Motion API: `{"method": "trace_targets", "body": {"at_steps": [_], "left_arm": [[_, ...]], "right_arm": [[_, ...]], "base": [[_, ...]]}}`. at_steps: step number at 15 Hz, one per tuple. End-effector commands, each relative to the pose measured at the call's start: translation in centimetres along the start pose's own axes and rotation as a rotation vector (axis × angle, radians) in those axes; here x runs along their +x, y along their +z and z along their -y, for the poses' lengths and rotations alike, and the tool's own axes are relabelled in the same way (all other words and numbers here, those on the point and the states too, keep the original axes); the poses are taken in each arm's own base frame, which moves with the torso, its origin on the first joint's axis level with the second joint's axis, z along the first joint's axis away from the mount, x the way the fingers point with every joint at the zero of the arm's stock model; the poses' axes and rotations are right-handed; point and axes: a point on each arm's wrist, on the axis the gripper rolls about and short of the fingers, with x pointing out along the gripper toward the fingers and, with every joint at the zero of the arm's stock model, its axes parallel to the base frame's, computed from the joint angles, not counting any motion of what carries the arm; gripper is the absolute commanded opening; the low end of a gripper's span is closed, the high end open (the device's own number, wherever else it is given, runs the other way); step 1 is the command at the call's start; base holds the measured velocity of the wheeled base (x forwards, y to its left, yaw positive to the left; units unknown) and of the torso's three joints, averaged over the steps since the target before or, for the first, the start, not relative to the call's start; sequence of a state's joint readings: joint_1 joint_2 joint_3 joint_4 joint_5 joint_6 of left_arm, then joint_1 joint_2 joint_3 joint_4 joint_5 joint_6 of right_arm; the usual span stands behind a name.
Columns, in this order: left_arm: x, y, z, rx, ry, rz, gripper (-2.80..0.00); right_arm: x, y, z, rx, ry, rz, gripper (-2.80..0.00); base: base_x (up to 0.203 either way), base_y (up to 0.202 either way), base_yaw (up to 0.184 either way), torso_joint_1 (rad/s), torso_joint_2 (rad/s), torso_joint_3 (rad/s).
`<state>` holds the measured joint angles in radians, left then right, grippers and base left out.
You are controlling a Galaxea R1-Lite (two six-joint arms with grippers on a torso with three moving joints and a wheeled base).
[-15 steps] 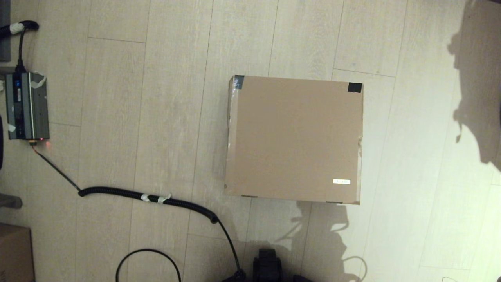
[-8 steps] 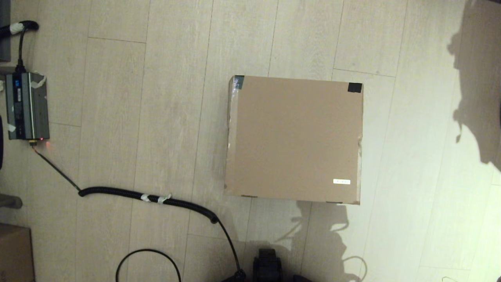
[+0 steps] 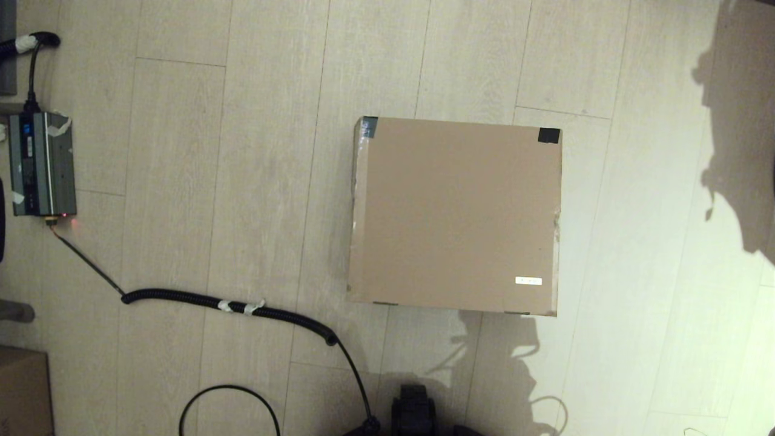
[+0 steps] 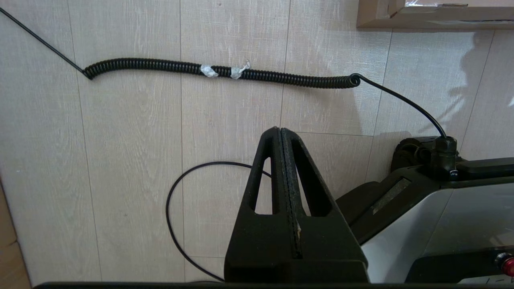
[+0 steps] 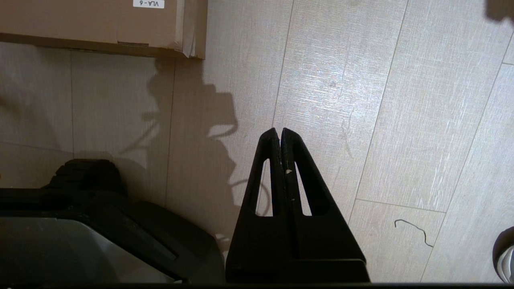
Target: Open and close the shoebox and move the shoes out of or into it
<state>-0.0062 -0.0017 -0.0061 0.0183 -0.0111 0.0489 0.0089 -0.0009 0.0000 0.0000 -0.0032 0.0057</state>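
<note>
Brown cardboard shoebox (image 3: 454, 217): lid flat and closed, on the pale plank floor (image 3: 230, 181) straight ahead of the robot, likely set there within reach of both arms; shoes not visible (perhaps inside). Coiled cable (image 3: 230, 306) near its left front corner; neither arm appears in the head view.

Left wrist view: left hand (image 4: 281, 134) pressed fully closed, empty, above bare floor short of the cable.

Right wrist view: right hand (image 5: 280, 134) likewise closed, empty, near the shoebox's labelled corner, apart from it.
</note>
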Motion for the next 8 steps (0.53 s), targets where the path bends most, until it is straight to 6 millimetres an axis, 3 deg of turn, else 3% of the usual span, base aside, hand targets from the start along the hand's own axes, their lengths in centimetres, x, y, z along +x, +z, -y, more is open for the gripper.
{"method": "trace_targets", "body": {"at_steps": [1,8], "left_arm": [[-0.01,0.0,0.0,0.0,-0.001,0.001,-2.8],[-0.01,0.0,0.0,0.0,0.0,0.001,-2.8]], "right_arm": [[0.02,-0.01,0.0,0.0,0.0,-0.003,-2.8],[0.02,0.0,0.0,0.0,0.0,-0.003,-2.8]], "base": [[0.0,0.0,0.0,0.0,0.0,0.0],[0.0,0.0,0.0,0.0,0.0,0.0]]}}
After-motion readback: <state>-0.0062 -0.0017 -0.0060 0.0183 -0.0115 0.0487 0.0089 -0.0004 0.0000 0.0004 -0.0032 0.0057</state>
